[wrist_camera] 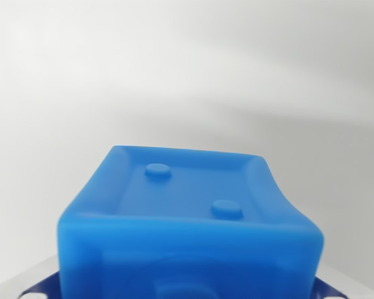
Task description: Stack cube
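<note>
A single blue cube (187,218) fills the lower middle of the wrist view, very close to the camera and slightly blurred. Its upward-turned face is a shallow recessed panel with a raised rim, and two small round studs sit on that panel, one toward the far left and one nearer on the right. The near face is a smooth, glossy blue and runs out of the picture at the bottom edge, where a faint circular shape shows in it. At the bottom left and bottom right corners of the view, darker blue pieces (40,288) with small pale dots peek out from beneath the cube; they are the hand's fingertips. Only this one cube can be counted with certainty. Behind and around it lies a plain, pale grey-white surface (187,68), bare and softly lit, with a dim diagonal band of shadow crossing its upper part; nothing of the room beyond it shows. Only the fingertips of the hand are visible in this view, so whether its fingers are spread or pinching the cube cannot be told.
</note>
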Controlling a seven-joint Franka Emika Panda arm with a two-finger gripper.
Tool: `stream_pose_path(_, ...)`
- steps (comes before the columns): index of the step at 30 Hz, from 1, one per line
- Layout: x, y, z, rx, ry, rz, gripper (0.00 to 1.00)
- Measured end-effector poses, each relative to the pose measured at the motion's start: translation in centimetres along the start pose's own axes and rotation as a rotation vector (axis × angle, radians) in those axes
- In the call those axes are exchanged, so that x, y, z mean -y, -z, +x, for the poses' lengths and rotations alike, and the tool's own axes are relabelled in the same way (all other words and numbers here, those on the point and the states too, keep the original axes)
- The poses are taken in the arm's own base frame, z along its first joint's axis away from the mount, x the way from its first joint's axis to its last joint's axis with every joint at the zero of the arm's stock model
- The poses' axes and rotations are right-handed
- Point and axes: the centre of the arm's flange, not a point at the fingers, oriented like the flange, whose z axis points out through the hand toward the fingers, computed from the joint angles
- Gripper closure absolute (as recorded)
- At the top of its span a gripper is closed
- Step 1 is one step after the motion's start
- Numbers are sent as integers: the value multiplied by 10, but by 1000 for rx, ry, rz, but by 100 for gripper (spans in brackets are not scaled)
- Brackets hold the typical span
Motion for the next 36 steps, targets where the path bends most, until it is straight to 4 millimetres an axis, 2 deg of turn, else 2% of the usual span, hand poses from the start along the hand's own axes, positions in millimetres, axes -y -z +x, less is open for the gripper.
stream_pose_path(36, 60, 12, -37, -3, -124, 3, 100)
